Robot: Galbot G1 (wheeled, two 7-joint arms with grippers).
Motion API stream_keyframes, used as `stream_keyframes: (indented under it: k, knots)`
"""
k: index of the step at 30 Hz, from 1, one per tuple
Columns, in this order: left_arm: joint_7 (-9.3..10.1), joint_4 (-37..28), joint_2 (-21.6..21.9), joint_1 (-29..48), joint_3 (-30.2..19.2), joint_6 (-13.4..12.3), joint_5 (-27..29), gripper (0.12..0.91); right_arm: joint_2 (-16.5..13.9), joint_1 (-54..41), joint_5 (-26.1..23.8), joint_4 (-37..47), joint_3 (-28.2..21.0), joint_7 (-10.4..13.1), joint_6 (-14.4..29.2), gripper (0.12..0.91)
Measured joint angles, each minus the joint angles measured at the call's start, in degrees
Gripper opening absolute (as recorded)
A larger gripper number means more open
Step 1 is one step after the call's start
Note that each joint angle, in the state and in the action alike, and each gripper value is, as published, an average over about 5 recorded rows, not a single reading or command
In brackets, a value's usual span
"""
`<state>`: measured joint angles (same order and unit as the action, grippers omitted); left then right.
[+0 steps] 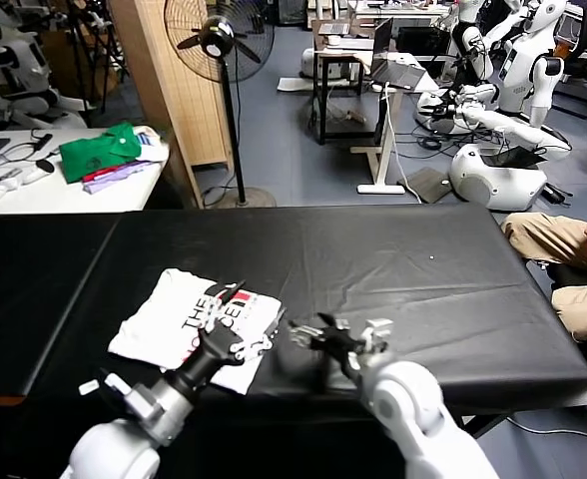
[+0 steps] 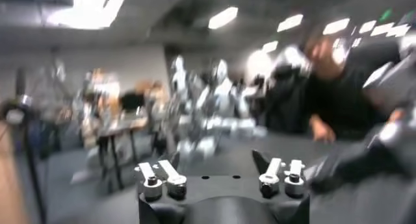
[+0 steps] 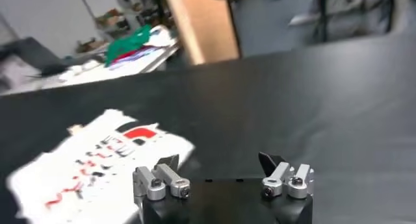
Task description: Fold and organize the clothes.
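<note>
White T-shirt (image 1: 196, 326) folded, print up, near-left on black table (image 1: 393, 269); my left gripper (image 1: 236, 344) and right gripper (image 1: 335, 336) both spread wide, empty.

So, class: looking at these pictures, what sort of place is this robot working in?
Most likely a robotics lab or workshop: several white humanoid robots stand among desks and floor cables, a pedestal fan stands nearby, and the black table holds a folded white T-shirt.
</note>
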<state>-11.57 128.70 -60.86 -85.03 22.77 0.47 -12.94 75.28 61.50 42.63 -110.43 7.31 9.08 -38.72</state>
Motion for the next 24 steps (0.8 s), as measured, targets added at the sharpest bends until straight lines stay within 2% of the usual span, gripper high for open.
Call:
stream_keyframes:
  k: [6,8,11,13,19,22,24]
  knots:
    - [1.36,0.45,-0.65,-2.01,2.52,-1.3,0.73,0.798,3.65,-4.64,4.82,7.26,-3.58,3.24,1.26,0.791]
    - [1.6,0.46,-0.91,-2.56,3.14,-1.7,0.9,0.798,4.32,-5.57,5.31,9.01,-4.25,3.76,1.73,0.755]
    - [1.85,0.63,-1.18,-3.34,4.13,-2.25,0.92,0.798,4.93,-6.88,4.98,11.2,-5.05,4.08,2.26,0.624]
    - [1.98,0.76,-1.3,-3.89,4.83,-2.67,0.9,0.798,5.09,-7.68,4.02,12.41,-5.49,3.97,2.63,0.506]
    - [2.15,0.49,-1.85,-5.48,6.66,-4.09,0.89,0.798,4.9,-9.9,-2.9,15.32,-6.31,2.15,4.62,0.19]
    - [2.39,-0.03,-2.2,-5.85,7.06,-4.59,0.99,0.798,4.23,-11.14,-10.13,16.78,-6.32,-0.43,7.29,0.126]
    - [2.67,-0.4,-2.34,-5.97,7.19,-4.82,1.02,0.798,3.43,-12.13,-17.17,17.98,-5.94,-3.22,10.02,0.124]
